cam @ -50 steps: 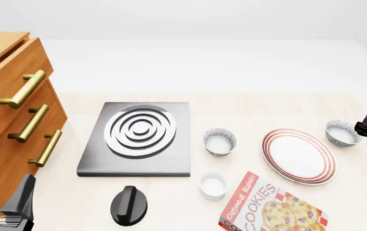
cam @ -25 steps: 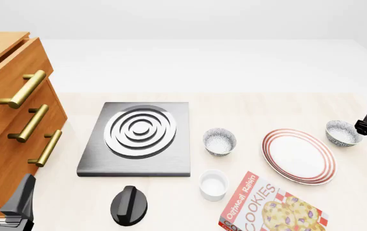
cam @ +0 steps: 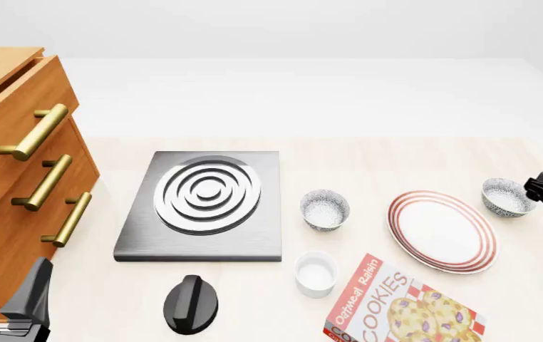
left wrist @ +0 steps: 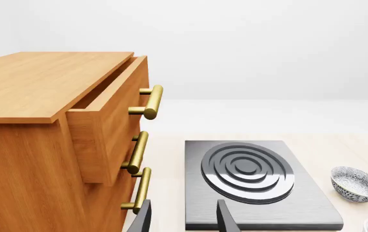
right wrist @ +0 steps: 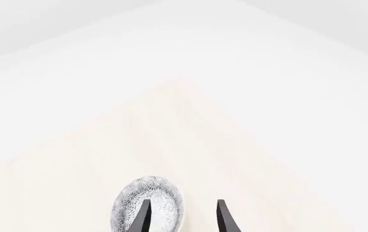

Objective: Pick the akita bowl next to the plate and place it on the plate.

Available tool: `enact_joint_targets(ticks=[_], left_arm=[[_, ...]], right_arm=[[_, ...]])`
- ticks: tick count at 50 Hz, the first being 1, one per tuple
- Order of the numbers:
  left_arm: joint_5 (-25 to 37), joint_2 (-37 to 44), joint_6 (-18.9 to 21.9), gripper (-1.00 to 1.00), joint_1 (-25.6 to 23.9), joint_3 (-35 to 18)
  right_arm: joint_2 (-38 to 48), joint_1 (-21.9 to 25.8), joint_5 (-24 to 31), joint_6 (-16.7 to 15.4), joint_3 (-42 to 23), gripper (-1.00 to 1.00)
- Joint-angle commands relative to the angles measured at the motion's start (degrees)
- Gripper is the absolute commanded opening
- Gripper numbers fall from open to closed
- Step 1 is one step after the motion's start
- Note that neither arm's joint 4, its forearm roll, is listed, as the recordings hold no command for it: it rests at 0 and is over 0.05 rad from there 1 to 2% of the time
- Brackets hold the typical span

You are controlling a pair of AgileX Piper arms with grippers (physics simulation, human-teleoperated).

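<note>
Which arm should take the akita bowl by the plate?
Right. The right gripper is open right at the akita bowl, which sits just beyond the plate on the table's right side. The left gripper sits near the wooden drawers, across the table.

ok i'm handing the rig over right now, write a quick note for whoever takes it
Right claw: open, empty, one finger over the akita bowl, not gripping it.
Left claw: open, empty, parked near the drawer cabinet.
The bowl sits on the table just right of the plate, at its far side. A look-alike bowl sits left of the plate, further off.
Done: right arm is at the bowl.
Left: straddle its rim, close, lift, set it on the plate.
</note>
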Motion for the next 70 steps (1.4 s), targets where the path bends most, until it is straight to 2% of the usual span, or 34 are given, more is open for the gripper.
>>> enact_joint_targets(ticks=[1,43,70], left_arm=[[0.0,0.0,0.0,1.00,0.0,0.0],[0.0,0.0,0.0,1.00,0.0,0.0],[0.0,0.0,0.0,1.00,0.0,0.0]], right_arm=[[1.6,0.2,1.7,2.1,-1.2,1.00],[4.4,0.0,6.9,7.6,-4.5,1.00],[7.6,-0.3,7.9,9.4,-6.0,1.00]])
